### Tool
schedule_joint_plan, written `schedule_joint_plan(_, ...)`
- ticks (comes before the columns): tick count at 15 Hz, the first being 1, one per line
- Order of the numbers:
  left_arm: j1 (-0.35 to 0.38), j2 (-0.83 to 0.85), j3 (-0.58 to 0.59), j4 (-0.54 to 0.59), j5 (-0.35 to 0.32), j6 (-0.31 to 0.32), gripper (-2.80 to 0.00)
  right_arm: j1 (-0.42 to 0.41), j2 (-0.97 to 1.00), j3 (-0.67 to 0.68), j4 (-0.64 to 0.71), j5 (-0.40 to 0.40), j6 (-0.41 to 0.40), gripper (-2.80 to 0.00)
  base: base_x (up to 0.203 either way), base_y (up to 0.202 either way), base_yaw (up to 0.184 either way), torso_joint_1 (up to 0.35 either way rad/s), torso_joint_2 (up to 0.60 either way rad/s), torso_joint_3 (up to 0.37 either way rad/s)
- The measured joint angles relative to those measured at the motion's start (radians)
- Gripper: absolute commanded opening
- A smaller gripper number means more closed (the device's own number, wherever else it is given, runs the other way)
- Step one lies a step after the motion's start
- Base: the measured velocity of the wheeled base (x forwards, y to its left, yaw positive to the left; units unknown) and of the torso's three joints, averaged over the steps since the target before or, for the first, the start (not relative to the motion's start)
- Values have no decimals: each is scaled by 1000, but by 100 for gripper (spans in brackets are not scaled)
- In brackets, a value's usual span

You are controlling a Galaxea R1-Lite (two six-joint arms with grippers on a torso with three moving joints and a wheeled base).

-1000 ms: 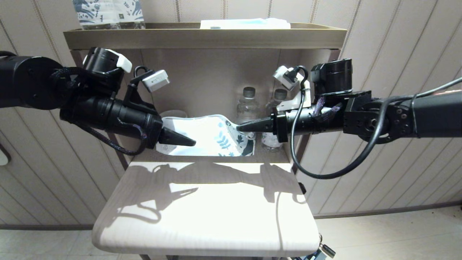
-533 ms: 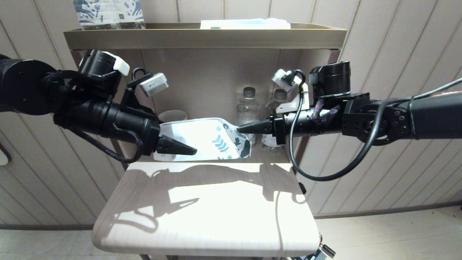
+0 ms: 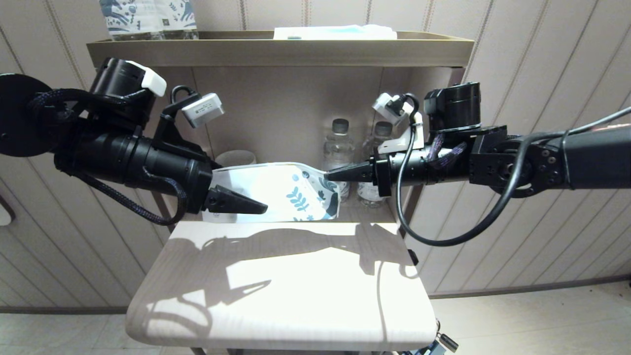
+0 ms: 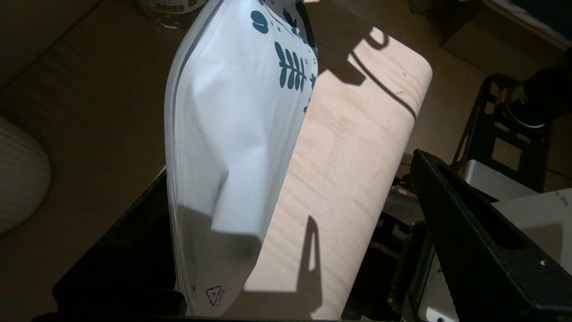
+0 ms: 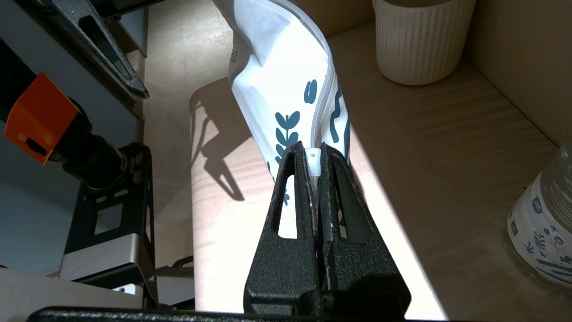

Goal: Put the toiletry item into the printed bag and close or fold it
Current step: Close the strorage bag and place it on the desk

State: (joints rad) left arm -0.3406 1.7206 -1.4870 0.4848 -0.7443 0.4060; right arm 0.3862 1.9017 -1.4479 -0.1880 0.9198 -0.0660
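Left wrist view — printed bag (image 4: 232, 147) reads "LDPE"; right gripper (image 5: 318, 156) pinches its slider, left gripper (image 3: 231, 195) jaws spread.

Shelf (image 3: 365, 214) carries cup (image 3: 236, 158); seemingly two bottles (image 3: 337, 145).

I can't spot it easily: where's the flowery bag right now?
In the head view, the bag hangs mid-air between both grippers, above the table's back edge, near the cup.

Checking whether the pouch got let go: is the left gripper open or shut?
Open. In the left wrist view the left gripper has its jaws spread wide, the printed bag hanging between them.
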Motion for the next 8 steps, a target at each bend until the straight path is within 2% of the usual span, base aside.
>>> schedule_joint_plan(8, 3, -14, -10, -8, 11, 5, 0, 0, 6, -5, -9, -14, 1, -280, 0, 0, 0, 0, 0, 0)
